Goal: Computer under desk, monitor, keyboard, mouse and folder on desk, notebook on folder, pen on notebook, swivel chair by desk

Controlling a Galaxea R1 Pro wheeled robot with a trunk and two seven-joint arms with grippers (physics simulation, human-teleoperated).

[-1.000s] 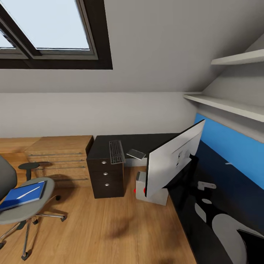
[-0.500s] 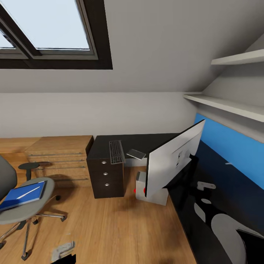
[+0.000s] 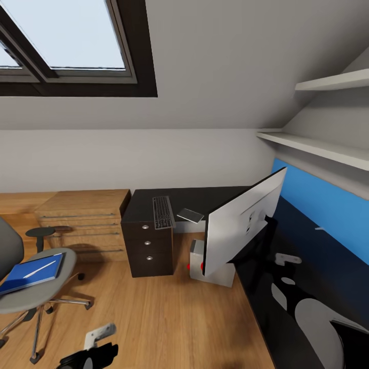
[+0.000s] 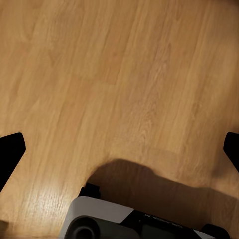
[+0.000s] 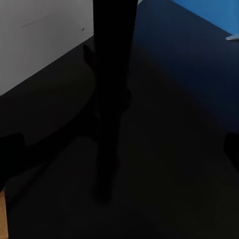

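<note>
Overhead, one monitor [image 3: 243,225], one keyboard [image 3: 163,211], one chair [image 3: 31,277] at nine o'clock; my left gripper [image 4: 119,149] gapes over floor [image 4: 124,74], right jaws' state unclear.

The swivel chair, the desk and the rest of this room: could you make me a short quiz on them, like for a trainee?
1. True or false: the keyboard lies on the dark drawer unit.
2. What rests on the swivel chair? A) blue folder B) monitor C) mouse
3. Fill in: the monitor stands on the ____.

Key: 1 true. 2 A: the blue folder. 3 the desk.
</note>
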